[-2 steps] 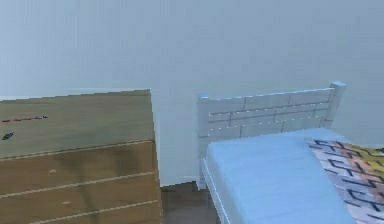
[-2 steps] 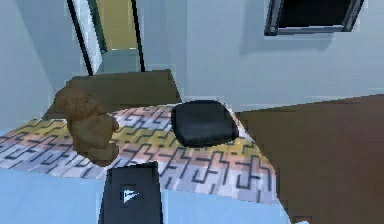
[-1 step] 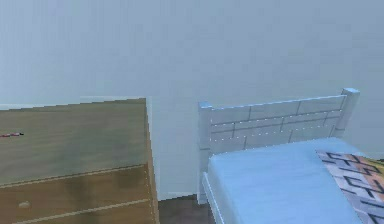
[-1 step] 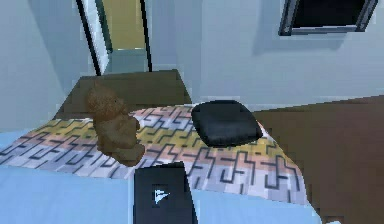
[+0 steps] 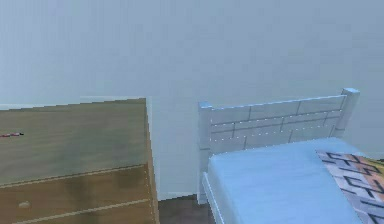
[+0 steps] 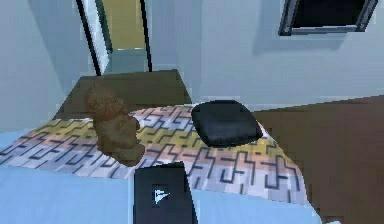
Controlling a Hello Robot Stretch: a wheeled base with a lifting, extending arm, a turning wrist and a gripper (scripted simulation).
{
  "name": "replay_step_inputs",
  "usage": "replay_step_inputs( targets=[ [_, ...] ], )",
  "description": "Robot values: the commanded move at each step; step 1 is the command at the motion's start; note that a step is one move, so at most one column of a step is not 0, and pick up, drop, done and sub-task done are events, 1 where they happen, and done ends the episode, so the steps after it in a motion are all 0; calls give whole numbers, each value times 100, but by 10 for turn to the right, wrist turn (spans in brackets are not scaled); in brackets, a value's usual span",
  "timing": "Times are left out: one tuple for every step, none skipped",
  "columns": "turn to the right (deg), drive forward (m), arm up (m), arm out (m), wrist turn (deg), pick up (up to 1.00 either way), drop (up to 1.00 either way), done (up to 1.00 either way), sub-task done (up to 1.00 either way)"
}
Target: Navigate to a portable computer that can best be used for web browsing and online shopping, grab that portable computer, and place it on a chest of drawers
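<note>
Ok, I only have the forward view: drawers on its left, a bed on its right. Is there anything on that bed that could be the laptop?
Observer: Possibly. In the arm side view a dark flat slab with a small white mark lies on the blue sheet at the bottom edge. It may be the closed laptop.
Operator: What is next to it?
Observer: A brown teddy bear sits on the patterned blanket just beyond it.
Operator: Is there anything else dark I could mistake for it?
Observer: A black cushion lies farther right on the blanket. It is thicker and rounded.
</note>
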Motion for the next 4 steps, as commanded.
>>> replay_step_inputs(
  targets=[
    [0,0,16,0,0,0,0,0,0],
    [0,0,0,14,0,0,0,0,0],
    [0,0,0,0,450,0,0,0,0],
    [0,0,0,0,450,0,0,0,0]
  ],
)
